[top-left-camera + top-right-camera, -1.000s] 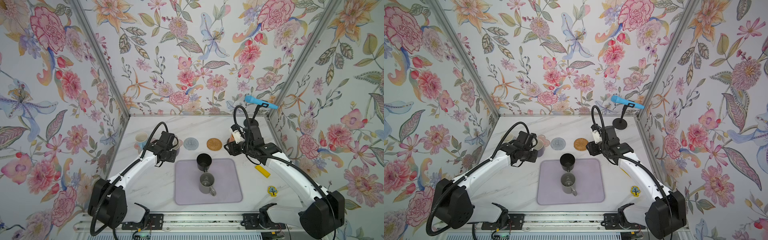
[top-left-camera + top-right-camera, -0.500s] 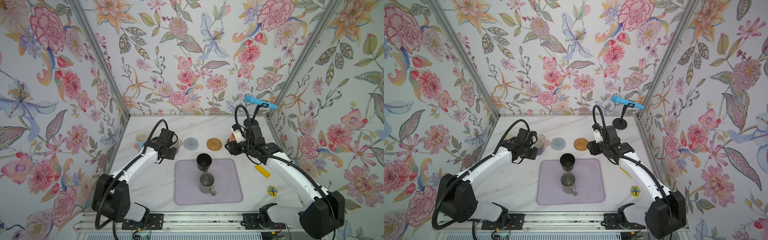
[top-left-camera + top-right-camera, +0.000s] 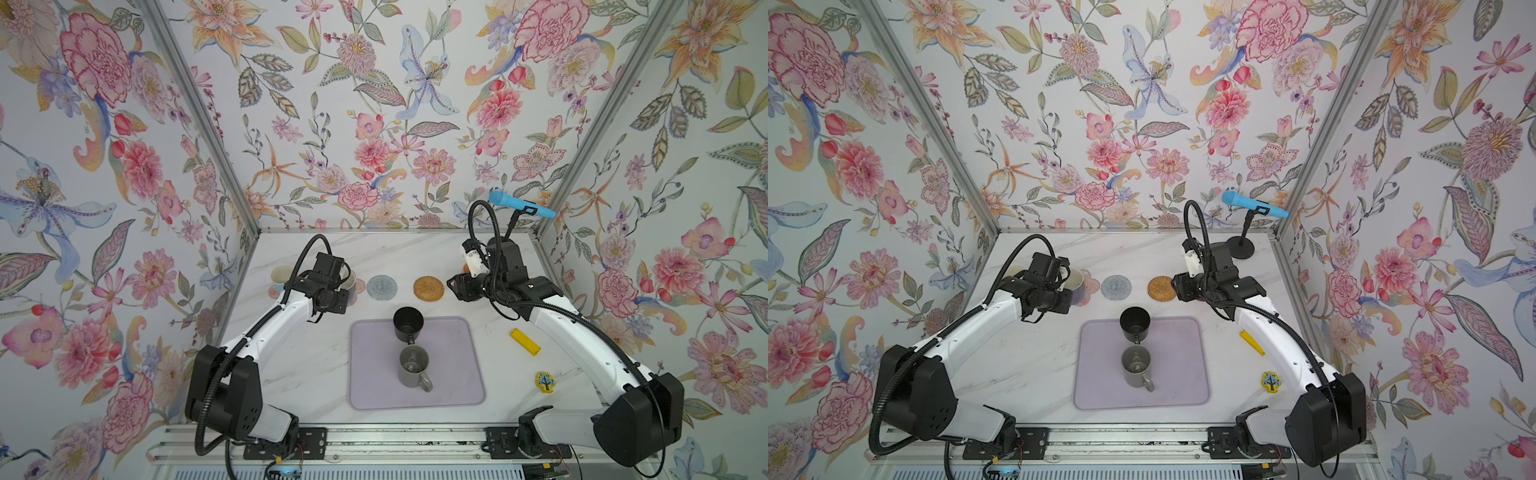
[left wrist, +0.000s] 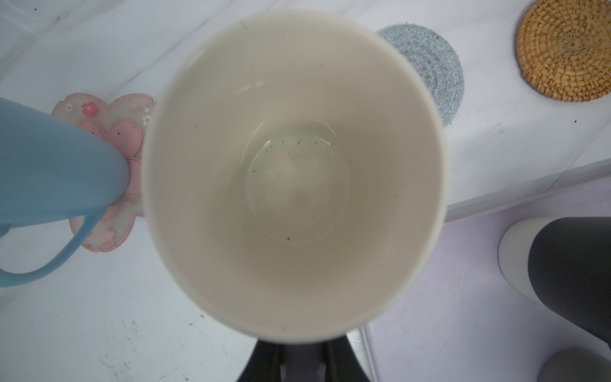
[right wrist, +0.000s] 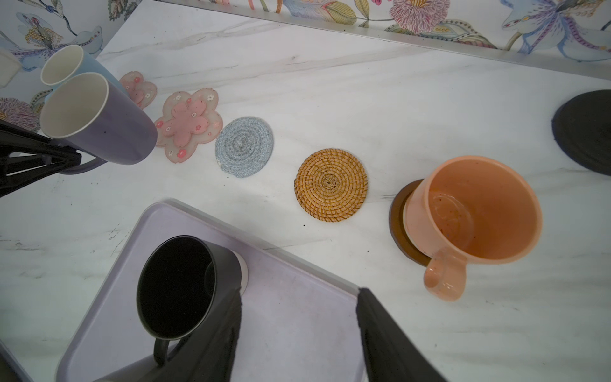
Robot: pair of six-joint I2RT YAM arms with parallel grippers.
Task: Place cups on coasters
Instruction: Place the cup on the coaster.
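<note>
Lilac mat [image 3: 453,374] is my reference throughout. In both top views, the black mug [image 3: 408,322] and grey mug [image 3: 413,365] stand on it, the black one at its far edge. Beyond that edge lie the grey coaster [image 3: 382,286] and woven coaster [image 3: 429,287]. Off the mat's far left corner, my left claw [image 3: 341,291] holds the purple mug [image 3: 1076,282]. My right claw [image 3: 1177,286] hangs off the far right corner.

From the left wrist I look straight down into the purple mug, with the claw pinched narrow at its edge. Left of the mat, the blue mug [image 4: 49,165] stands on 1 pink flower coaster [image 4: 112,132].

From the right wrist, the jaws are wide over the mat with nothing between them. Past the mat's far right corner, the peach mug [image 5: 472,211] sits off-centre on the brown wooden coaster [image 5: 396,215]. The second flower coaster [image 5: 188,125] lies bare just beside the purple mug's base.
</note>
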